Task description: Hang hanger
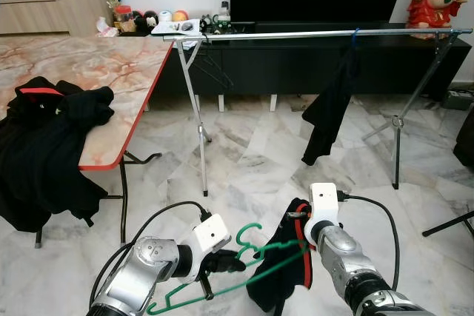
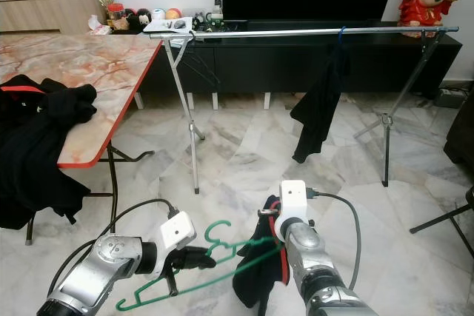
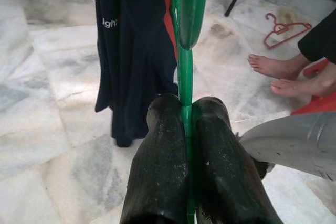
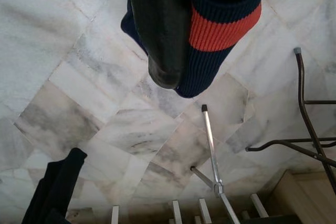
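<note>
My left gripper (image 1: 231,262) is low in front of me, shut on a green plastic hanger (image 1: 258,251). In the left wrist view both black fingers (image 3: 163,145) pinch the hanger's thin bar (image 3: 185,72). My right gripper (image 1: 299,221) is beside it, shut on a dark navy garment with red stripes (image 1: 283,277) that hangs down from it toward the floor. The hanger's arm reaches in front of the garment. One right finger (image 4: 157,30) shows next to the ribbed red-striped cuff (image 4: 226,22). Ahead stands a silver clothes rail (image 1: 311,34) with a black garment (image 1: 329,109) hung on it.
A marble-topped folding table (image 1: 111,72) on my left carries a heap of black clothes (image 1: 44,131). A black TV cabinet (image 1: 296,64) stands behind the rail. A person's bare feet (image 3: 278,66) and a red hanger (image 3: 286,27) are on the marble floor nearby.
</note>
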`<state>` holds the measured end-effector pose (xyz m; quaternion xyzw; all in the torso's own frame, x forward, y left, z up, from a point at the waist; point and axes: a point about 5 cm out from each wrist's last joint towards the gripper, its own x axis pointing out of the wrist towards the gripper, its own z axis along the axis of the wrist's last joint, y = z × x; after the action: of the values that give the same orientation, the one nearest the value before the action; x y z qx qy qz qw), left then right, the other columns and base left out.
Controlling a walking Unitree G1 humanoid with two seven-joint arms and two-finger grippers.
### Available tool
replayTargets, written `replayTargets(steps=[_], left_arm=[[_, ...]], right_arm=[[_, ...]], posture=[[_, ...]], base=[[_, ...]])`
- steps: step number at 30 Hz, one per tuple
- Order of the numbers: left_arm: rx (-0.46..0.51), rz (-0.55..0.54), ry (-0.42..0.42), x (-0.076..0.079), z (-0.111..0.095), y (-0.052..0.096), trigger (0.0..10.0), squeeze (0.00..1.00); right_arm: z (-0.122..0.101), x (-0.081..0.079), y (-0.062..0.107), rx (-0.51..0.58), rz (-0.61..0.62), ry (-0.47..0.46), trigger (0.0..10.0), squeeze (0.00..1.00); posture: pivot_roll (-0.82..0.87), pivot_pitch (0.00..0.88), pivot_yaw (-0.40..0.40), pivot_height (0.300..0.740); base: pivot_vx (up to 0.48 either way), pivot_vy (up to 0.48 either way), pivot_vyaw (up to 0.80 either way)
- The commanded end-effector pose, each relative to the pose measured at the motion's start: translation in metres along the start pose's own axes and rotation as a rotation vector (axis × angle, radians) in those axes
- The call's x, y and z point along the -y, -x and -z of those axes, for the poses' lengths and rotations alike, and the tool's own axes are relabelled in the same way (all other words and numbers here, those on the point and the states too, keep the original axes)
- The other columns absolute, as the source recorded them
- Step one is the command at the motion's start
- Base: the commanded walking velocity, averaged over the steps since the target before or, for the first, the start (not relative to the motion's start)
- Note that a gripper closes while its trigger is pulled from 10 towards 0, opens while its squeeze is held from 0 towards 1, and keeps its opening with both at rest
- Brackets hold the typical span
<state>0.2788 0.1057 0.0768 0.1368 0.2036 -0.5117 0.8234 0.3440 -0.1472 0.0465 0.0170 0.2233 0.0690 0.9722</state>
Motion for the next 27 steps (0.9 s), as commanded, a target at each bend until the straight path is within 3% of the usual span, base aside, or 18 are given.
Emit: replayTargets(steps=[1, 7, 14, 23, 27], left_arm=[[-0.008, -0.027, -0.008, -0.003, 0.001, 0.005, 10.0, 0.00], [-0.104, -0.044, -0.051, -0.007, 0.014, 0.014, 10.0, 0.00], [-0.119, -0.077, -0.040, -0.009, 0.018, 0.015, 10.0, 0.00], [-0.212, -0.011, -0.070, -0.001, 0.030, 0.019, 10.0, 0.00], [-0.200, -0.045, -0.069, -0.003, 0.030, 0.017, 10.0, 0.00]], right_arm=[[-0.002, 0.000, 0.000, 0.013, 0.004, -0.004, 10.0, 0.00], [-0.003, 0.006, 0.001, 0.014, 0.018, 0.000, 10.0, 0.00], [-0.003, 0.008, 0.001, 0.012, 0.025, 0.000, 10.0, 0.00], [-0.002, 0.010, 0.002, 0.004, 0.035, 0.009, 10.0, 0.00], [-0.002, 0.010, 0.002, 0.006, 0.035, 0.008, 10.0, 0.00]], posture=[[0.12, 0.000, 0.018, 0.740], [0.12, 0.000, 0.015, 0.740], [0.12, 0.012, 0.010, 0.740], [0.13, 0.022, 0.004, 0.740], [0.13, 0.022, 0.004, 0.740]], base=[[0.000, 0.000, 0.00], [0.000, 0.000, 0.00], [0.000, 0.000, 0.00], [0.000, 0.000, 0.00], [0.000, 0.000, 0.00]])
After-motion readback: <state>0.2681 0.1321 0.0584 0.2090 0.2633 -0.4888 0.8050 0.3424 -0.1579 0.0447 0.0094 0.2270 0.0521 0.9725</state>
